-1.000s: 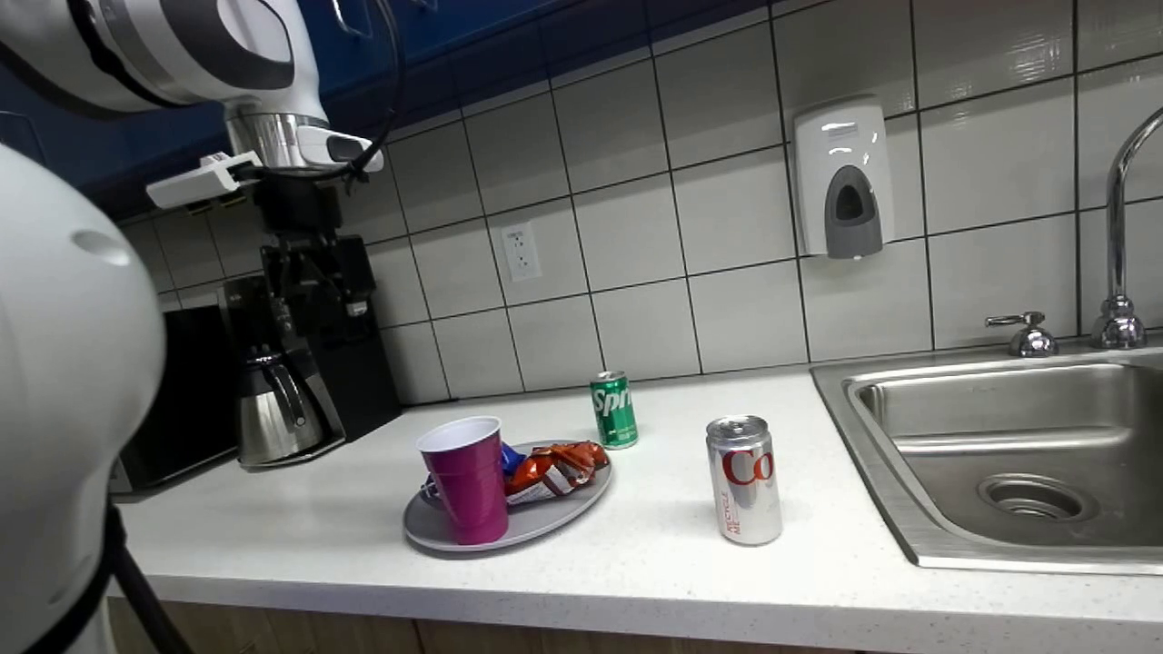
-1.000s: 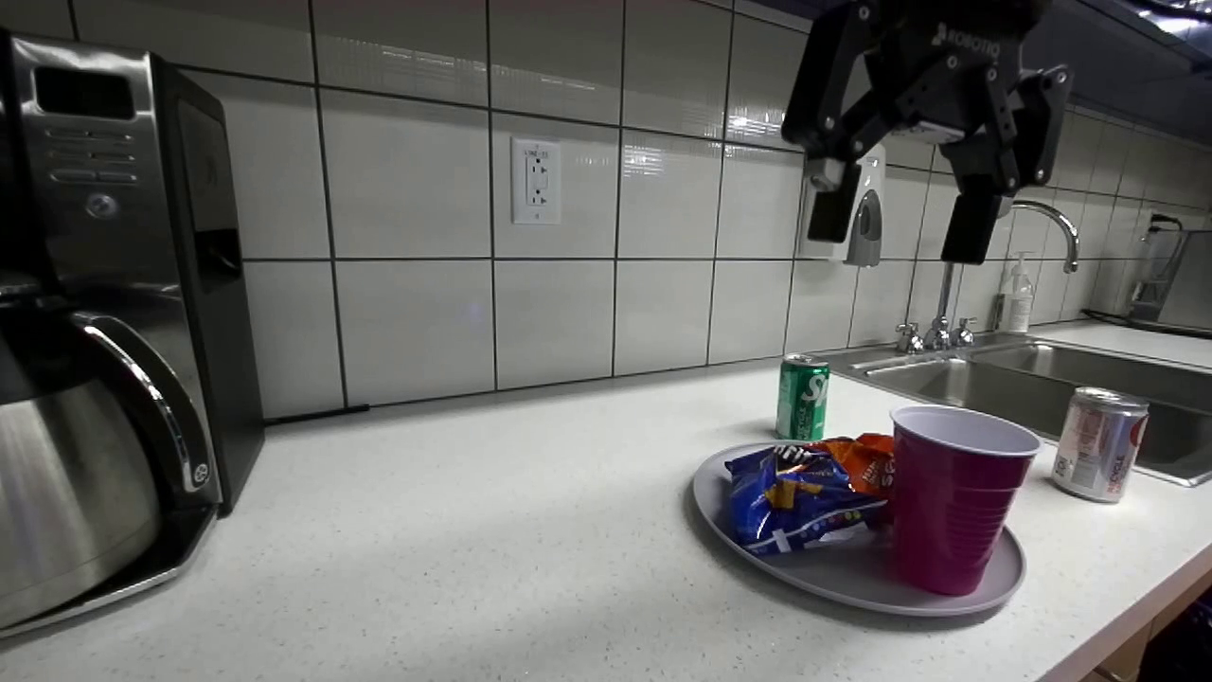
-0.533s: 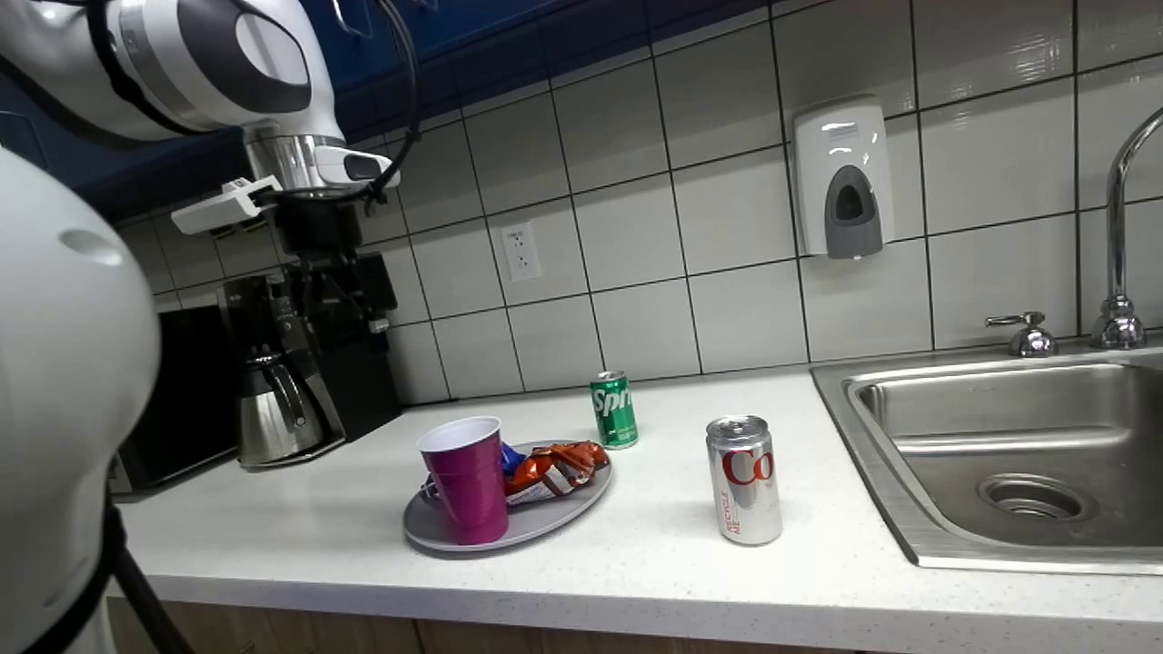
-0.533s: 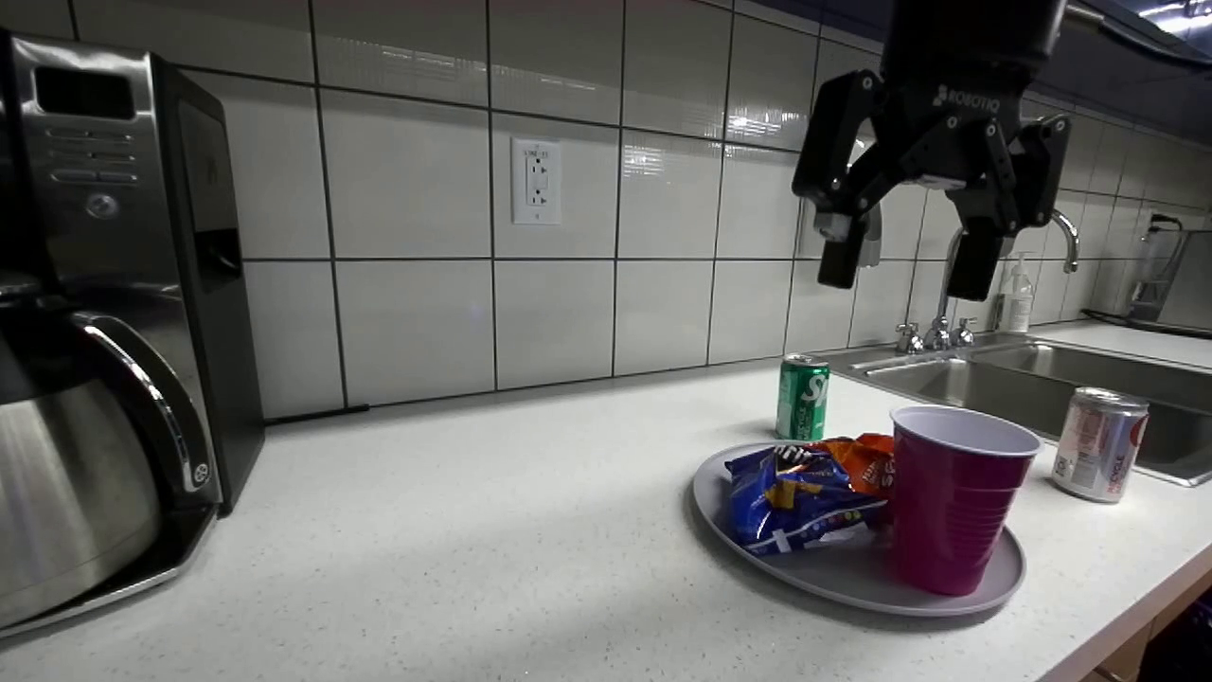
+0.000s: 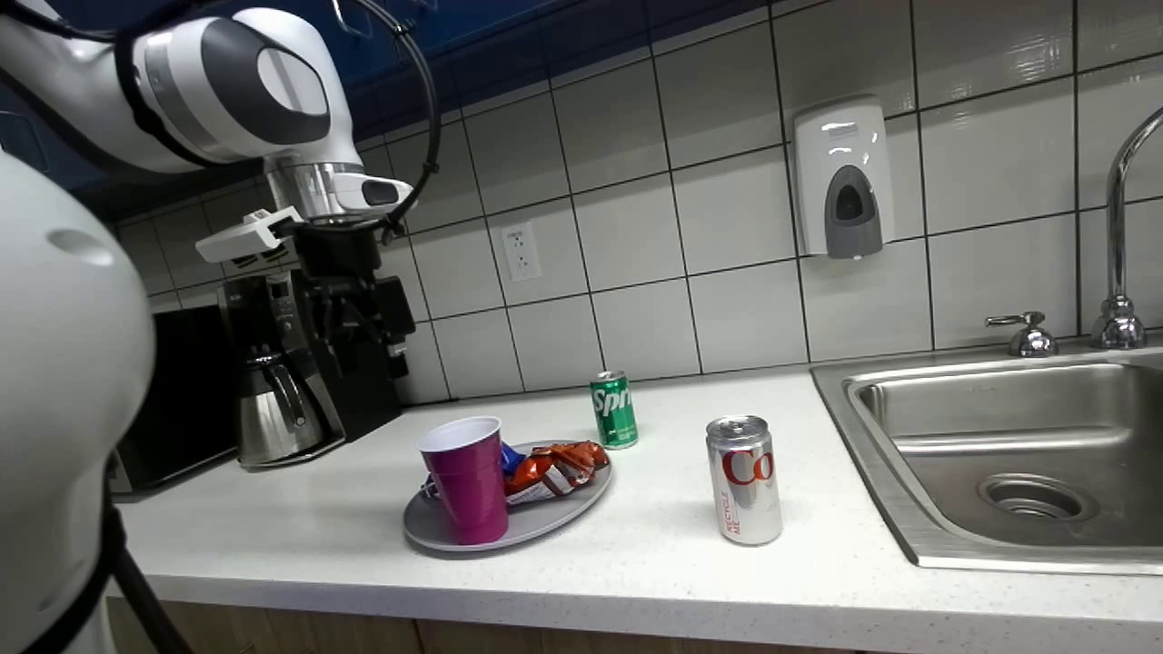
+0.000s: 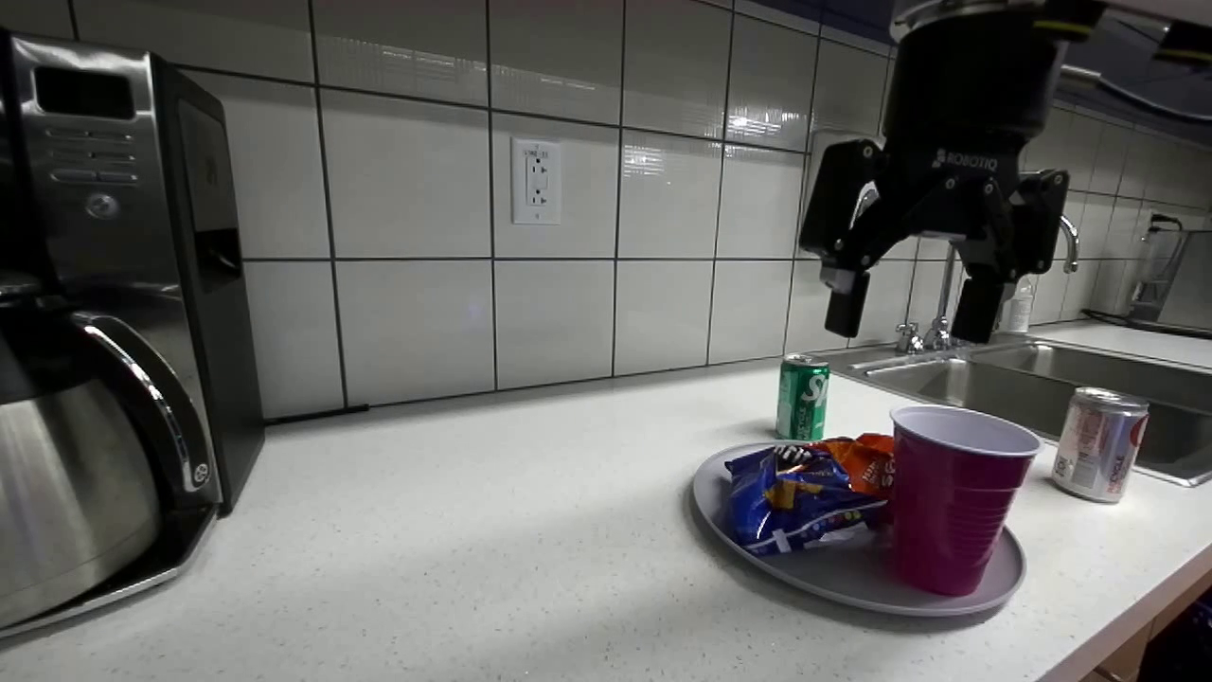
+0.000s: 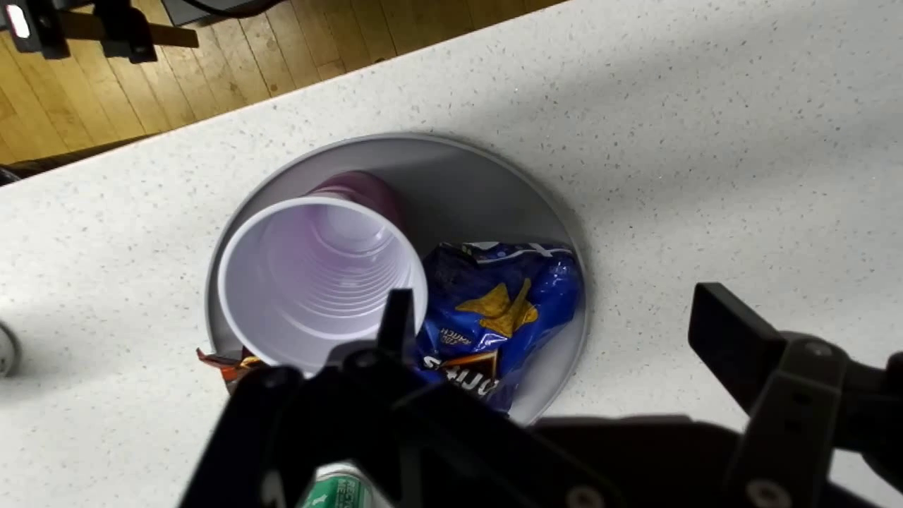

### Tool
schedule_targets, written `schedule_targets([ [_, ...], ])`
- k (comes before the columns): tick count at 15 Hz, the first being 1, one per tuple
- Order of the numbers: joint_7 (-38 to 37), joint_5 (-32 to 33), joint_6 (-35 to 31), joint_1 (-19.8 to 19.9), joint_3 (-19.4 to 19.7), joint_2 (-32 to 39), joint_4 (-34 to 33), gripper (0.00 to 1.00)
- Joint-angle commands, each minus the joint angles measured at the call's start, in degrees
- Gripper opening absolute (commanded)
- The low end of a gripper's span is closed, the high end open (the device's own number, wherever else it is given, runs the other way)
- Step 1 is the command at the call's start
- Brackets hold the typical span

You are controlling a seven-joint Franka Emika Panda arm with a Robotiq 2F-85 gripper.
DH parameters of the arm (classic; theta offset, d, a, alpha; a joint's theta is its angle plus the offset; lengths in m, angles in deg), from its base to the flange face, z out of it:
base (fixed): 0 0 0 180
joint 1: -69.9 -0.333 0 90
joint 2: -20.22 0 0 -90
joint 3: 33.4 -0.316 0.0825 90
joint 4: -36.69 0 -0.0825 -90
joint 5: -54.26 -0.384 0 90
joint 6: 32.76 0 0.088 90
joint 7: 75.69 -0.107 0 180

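The wrist view alone showed me planks of wooden floor (image 7: 416,25), past the edge of the white counter (image 7: 670,141) beneath my hand (image 6: 912,320). Only the exterior views took in the steel sink (image 5: 875,454), well apart from my hand, and the coffee maker (image 5: 277,409). My hand stood wide, its fingers (image 6: 846,308) well apart; it held nothing and hung clear of everything below. Under it, on the counter, lay the gray plate (image 7: 480,197). The purple cup (image 6: 956,511) stood upright on that plate; in the wrist view a fingertip overlapped its rim, yet an exterior view showed a gap between them. Looking down, I saw the cup's pale inside to the bottom. Beside the cup, also below me, lay a blue chip bag (image 7: 501,310) and an orange bag (image 5: 556,472), the latter only a corner from the wrist. Near the plate stood the green can (image 6: 803,398), partly hidden by my hand in the wrist view; the silver can (image 6: 1100,445) stood farther from me, toward the sink.
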Motion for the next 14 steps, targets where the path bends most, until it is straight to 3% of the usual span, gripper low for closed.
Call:
schedule_targets([
  [1, -0.42, 1.1, -2.22, 1.09, 0.77, 1.23, 0.99, 1.0],
  [14, -0.32, 3.62, -7.06, 3.03, 3.4, 11.57, -0.3, 1.0],
])
